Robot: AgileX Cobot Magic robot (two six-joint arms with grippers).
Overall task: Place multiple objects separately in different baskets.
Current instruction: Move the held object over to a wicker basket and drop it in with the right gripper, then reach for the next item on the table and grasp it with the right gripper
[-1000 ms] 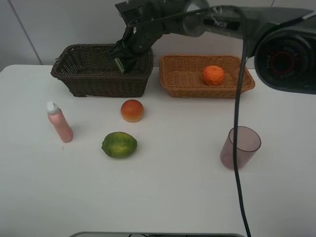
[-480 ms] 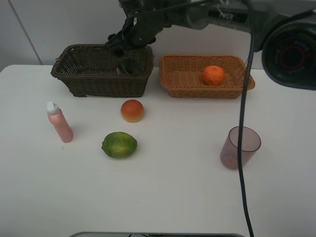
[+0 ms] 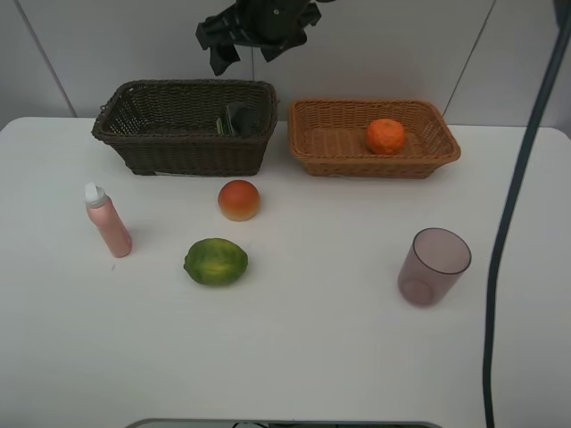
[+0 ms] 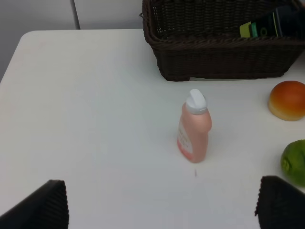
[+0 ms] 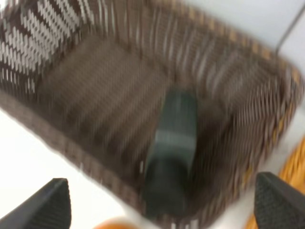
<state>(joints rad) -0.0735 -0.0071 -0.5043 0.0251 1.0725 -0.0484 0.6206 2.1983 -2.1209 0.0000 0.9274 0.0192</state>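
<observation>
The dark grey pump bottle (image 3: 239,120) lies in the dark brown basket (image 3: 178,153) at its right end. It also shows in the right wrist view (image 5: 171,143), blurred, and in the left wrist view (image 4: 271,26). My right gripper (image 3: 245,45) hangs open and empty above that basket. The orange mandarin (image 3: 385,135) lies in the light tan basket (image 3: 375,166). The red-orange fruit (image 3: 238,199), the green fruit (image 3: 215,261), the pink bottle (image 3: 107,220) and the purple cup (image 3: 434,266) stand on the table. My left gripper (image 4: 162,210) is open, short of the pink bottle (image 4: 194,129).
The white table (image 3: 294,357) ends at a pale wall behind the baskets. A black cable (image 3: 508,267) of the right arm hangs over the table's right side. In the left wrist view the dark basket (image 4: 219,62), red-orange fruit (image 4: 287,100) and green fruit (image 4: 294,162) show.
My right gripper let go of the pump bottle inside the dark basket, opened and rose up out of it. The bottle now lies in the basket. Nothing else moved.
</observation>
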